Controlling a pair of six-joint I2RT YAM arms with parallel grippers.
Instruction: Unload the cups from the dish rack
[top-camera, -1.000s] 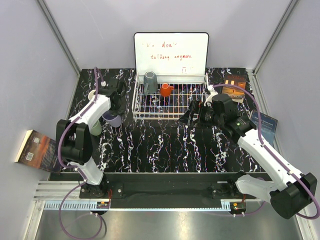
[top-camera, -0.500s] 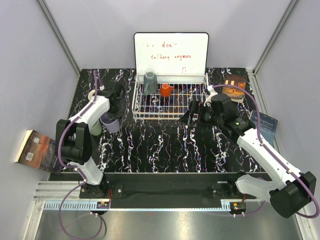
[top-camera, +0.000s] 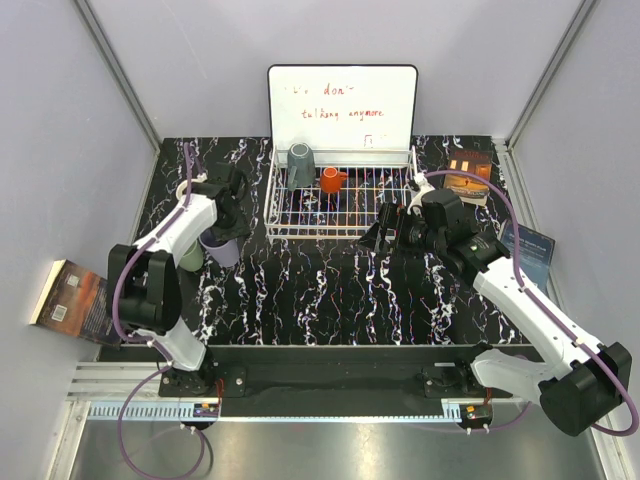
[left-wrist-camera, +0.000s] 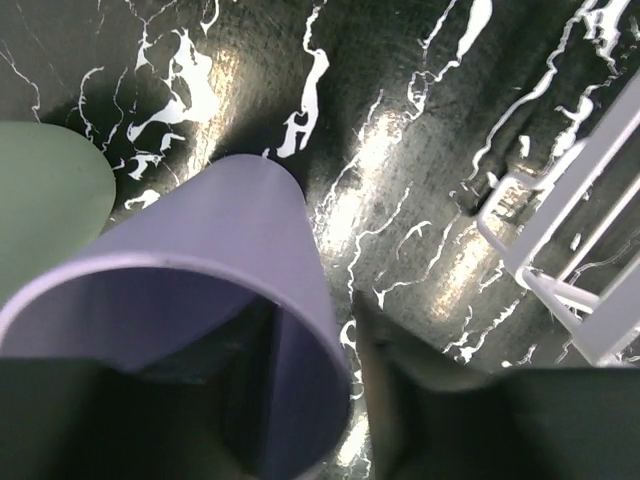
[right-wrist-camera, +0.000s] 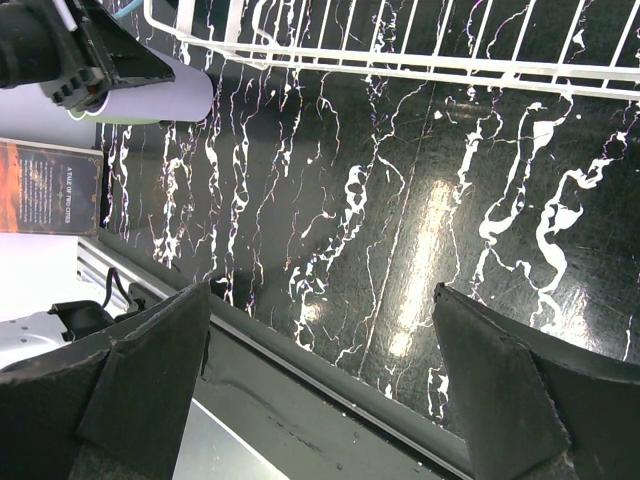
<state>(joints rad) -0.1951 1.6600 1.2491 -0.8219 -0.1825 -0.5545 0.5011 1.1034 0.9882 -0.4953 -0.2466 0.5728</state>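
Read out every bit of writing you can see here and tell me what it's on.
"don", rest of the line too faint: whiteboard, red marker.
"talking anymore", roughly: whiteboard, second line.
"A Tale of Two Cities": dark book at the left.
Cover print too small to read: orange book, blue book.

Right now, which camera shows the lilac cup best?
Left wrist: the lilac cup fills the frame, rim and wall sharp, the left tool straddling its wall. Top external shows it small, partly hidden by that tool. Right wrist shows nothing I can surely call it.
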